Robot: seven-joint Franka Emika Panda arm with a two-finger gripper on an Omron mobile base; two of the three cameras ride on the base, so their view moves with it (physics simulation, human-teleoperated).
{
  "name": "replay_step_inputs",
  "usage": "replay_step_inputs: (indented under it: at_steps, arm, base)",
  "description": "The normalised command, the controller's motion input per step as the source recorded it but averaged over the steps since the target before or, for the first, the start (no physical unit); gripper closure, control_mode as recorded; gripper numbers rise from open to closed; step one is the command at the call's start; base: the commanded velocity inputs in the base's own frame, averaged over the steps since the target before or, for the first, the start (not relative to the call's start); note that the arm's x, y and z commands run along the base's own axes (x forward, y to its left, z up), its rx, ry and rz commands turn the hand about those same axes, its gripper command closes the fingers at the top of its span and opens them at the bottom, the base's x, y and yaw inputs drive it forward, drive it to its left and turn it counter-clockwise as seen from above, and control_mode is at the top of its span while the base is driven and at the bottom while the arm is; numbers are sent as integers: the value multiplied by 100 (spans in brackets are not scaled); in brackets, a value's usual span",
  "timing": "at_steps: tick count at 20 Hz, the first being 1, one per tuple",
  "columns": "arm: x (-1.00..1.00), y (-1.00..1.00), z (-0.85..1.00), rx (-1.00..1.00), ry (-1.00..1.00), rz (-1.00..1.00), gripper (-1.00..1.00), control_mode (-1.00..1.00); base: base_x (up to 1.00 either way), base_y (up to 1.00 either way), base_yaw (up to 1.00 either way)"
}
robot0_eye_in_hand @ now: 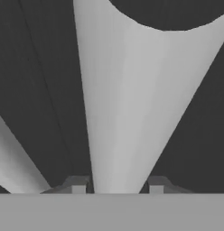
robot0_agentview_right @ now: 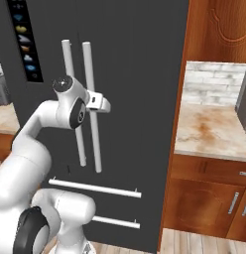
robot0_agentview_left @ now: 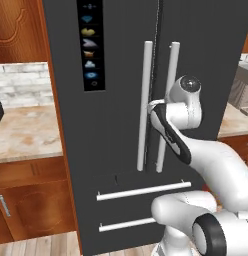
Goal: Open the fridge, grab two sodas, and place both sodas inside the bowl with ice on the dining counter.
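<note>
The fridge (robot0_agentview_left: 116, 125) stands shut right in front of me, a tall dark grey front (robot0_agentview_right: 140, 89) with two white vertical bar handles side by side. My gripper (robot0_agentview_right: 93, 106) is shut on the right-hand handle (robot0_agentview_right: 90, 79) about halfway up. In the hand view that white handle (robot0_eye_in_hand: 127, 113) runs up between my two fingertips, with the gripper (robot0_eye_in_hand: 117, 184) pinching it. The left handle (robot0_agentview_left: 144, 100) is free. The sodas, the bowl and the dining counter are out of view.
A black icon panel (robot0_agentview_left: 90, 45) sits on the left door. Two white horizontal drawer bars (robot0_agentview_left: 143, 191) cross the fridge's lower part. Marble wall counters on wood cabinets flank the fridge, on the left (robot0_agentview_left: 26, 132) and on the right (robot0_agentview_right: 209, 129).
</note>
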Motion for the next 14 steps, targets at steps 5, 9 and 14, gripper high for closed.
replay_step_inputs:
  at_steps: [5, 9, 14]
  arm:
    - [-100, -7, 2, 1, 0, -13, 100, -100]
    - [-100, -21, 12, 2, 0, -12, 100, -100]
    - [-100, -25, 19, 1, 0, -11, -100, -100]
  base:
    - [0, 0, 0]
    - [0, 0, 0]
    - [0, 0, 0]
